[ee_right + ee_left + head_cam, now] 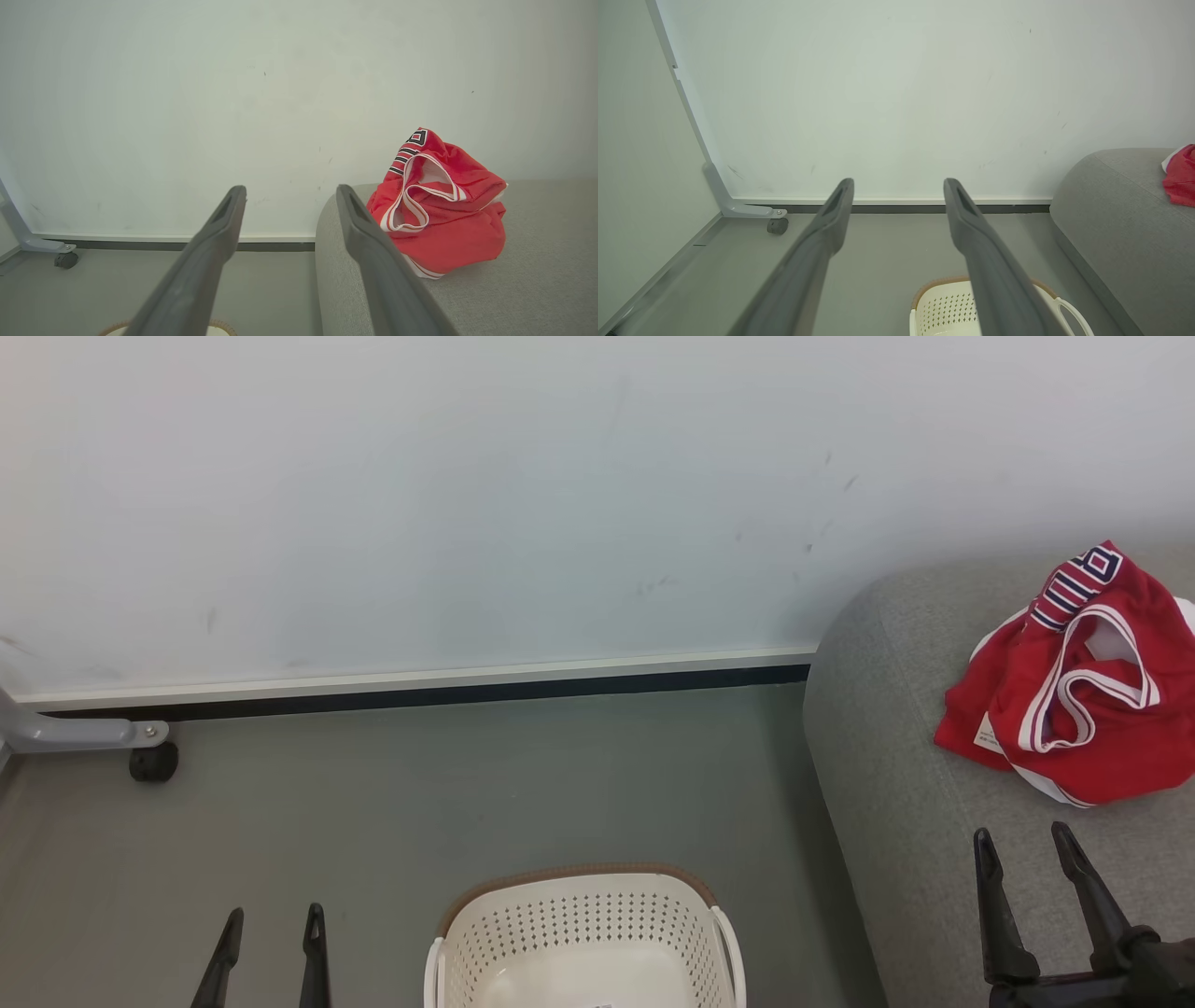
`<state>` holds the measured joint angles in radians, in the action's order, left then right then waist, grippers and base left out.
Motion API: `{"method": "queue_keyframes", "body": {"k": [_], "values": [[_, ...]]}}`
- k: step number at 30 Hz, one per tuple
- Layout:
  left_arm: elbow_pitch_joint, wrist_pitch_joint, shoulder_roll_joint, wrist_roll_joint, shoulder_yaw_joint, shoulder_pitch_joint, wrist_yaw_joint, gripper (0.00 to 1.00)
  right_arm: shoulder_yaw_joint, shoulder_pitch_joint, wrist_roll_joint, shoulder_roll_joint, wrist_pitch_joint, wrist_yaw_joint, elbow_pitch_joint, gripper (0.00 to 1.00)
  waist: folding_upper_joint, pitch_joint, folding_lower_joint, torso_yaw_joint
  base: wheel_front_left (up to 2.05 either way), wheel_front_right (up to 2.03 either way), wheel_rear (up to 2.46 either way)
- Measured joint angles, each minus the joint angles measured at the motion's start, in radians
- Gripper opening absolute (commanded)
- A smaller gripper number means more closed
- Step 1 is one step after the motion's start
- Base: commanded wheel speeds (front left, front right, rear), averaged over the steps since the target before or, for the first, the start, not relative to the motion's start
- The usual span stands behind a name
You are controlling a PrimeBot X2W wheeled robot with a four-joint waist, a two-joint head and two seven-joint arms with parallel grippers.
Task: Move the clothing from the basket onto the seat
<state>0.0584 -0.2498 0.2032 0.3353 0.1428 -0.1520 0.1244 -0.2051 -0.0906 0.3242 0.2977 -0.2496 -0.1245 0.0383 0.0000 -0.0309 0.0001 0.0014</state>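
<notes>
Softly crumpled red clothing (1074,737) tops the grey fabric seat (887,756); left gripper (275,911), right gripper (1019,833) gape empty

The left gripper (274,915) has two long, thin, black fingers (315,952) with pointy tips. The right gripper (1020,835) has two fingers just like them, and they grow out of a chunky black block (1134,957). Close up in the wrist views, the fingers look dark grey and smooth, with no marks on them. Each one is fat at the bottom and gets thinner toward the top. Near each tip there is a long, narrow dent (835,201).
</notes>
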Motion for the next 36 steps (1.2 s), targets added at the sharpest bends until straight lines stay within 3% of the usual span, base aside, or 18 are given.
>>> {"method": "queue_keyframes", "body": {"k": [5, 6, 15, 36], "values": [[-0.004, 0.0, 0.0, -0.014, -0.004, 0.0, 0.0, 1.0, 0.011, -0.005, -0.015, -0.011, 0.0, 0.0, 0.011, 1.0, 0.0, 0.002, 0.0, 0.005, 0.0, 0.0, 0.0], [-0.005, 0.0, 0.0, -0.014, -0.004, -0.001, 0.0, 0.0, 0.012, -0.005, -0.017, -0.013, 0.0, 0.0, 0.015, 0.0, 0.0, 0.002, 0.0, 0.006, 0.0, 0.0, 0.0], [0.049, 0.012, -0.023, -0.002, -0.001, -0.013, -0.008, 0.0, 0.006, -0.025, 0.003, -0.048, 0.012, 0.003, -0.042, 0.0, 0.0, 0.004, 0.0, 0.006, 0.0, 0.0, 0.0], [0.086, 0.09, -0.049, 0.26, -0.049, 0.022, -0.055, 0.0, 0.075, 0.002, 0.265, -0.091, 0.087, 0.054, -0.097, 0.0, 0.0, 0.01, 0.0, 0.004, 0.0, 0.0, 0.0]]}}
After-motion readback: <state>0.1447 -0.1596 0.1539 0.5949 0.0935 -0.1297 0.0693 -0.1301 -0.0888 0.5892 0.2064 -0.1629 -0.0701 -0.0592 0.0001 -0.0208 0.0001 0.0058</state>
